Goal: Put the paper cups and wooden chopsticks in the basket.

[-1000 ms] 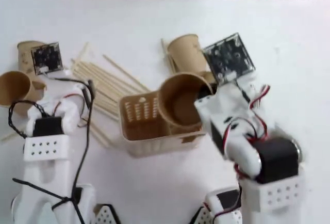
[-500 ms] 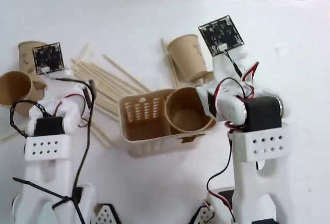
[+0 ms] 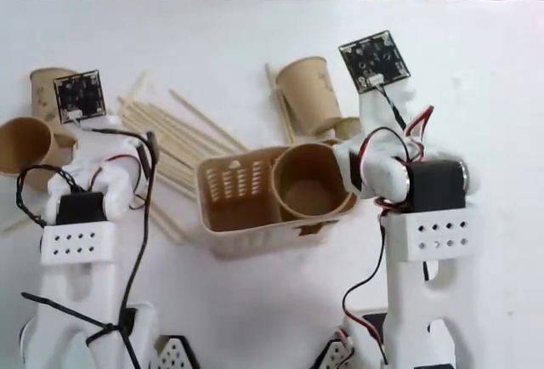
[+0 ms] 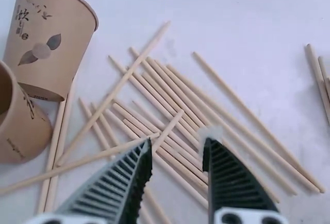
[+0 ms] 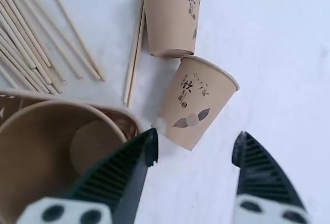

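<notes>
A tan paper cup (image 3: pixel 308 185) stands upright in the right half of the beige slotted basket (image 3: pixel 246 231). My right gripper (image 5: pixel 196 144) is open just beyond the basket (image 5: pixel 13 96), over a cup lying on its side (image 5: pixel 198 108); another cup (image 5: pixel 172 12) lies on its side farther back. Loose wooden chopsticks (image 3: pixel 170 135) are fanned out on the table left of the basket. My left gripper (image 4: pixel 178 154) hangs open above these chopsticks (image 4: pixel 165 110), with nothing between its fingers. Two more cups (image 4: pixel 49 38) (image 4: pixel 18 115) sit at the far left.
A pair of chopsticks (image 3: pixel 278 110) lies beside the cup farther back. The white table (image 3: pixel 476 88) has free room on the right and along the far side. The basket's left half holds nothing.
A second ago the right gripper held the cup tilted over the basket. The cup now stands in the basket, let go, and the right gripper has moved on toward the far cups. The left arm kept still.
</notes>
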Robot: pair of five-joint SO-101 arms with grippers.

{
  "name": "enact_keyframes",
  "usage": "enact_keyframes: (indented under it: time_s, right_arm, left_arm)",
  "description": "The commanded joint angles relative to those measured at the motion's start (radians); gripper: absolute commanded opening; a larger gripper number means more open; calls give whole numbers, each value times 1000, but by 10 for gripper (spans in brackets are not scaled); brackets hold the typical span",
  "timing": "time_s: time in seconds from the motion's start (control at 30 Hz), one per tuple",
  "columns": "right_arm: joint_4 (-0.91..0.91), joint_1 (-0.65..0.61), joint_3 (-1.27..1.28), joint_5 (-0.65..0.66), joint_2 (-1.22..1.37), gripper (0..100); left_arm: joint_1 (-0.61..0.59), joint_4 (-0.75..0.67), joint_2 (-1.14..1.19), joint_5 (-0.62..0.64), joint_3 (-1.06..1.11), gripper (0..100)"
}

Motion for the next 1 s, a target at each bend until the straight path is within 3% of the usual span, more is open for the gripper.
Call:
enact_keyframes:
  time_s: [0.0, 0.2, 0.37, 0.67, 0.97]
  right_arm:
    - [-77, 8, 74, 11, -8, 241]
    - [-97, 82, -11, -2, -36, 241]
    - [-189, 191, -18, -109, 2, 241]
    - [-441, 193, -91, -167, 423, 241]
    - [-455, 160, -308, -169, 816, 241]
  left_arm:
    - [13, -20, 1, 6, -5, 177]
    - [13, -20, 1, 6, -5, 177]
    - [13, -20, 1, 5, -6, 177]
    - [13, -20, -1, 5, -5, 177]
    - [13, -20, 1, 5, -6, 177]
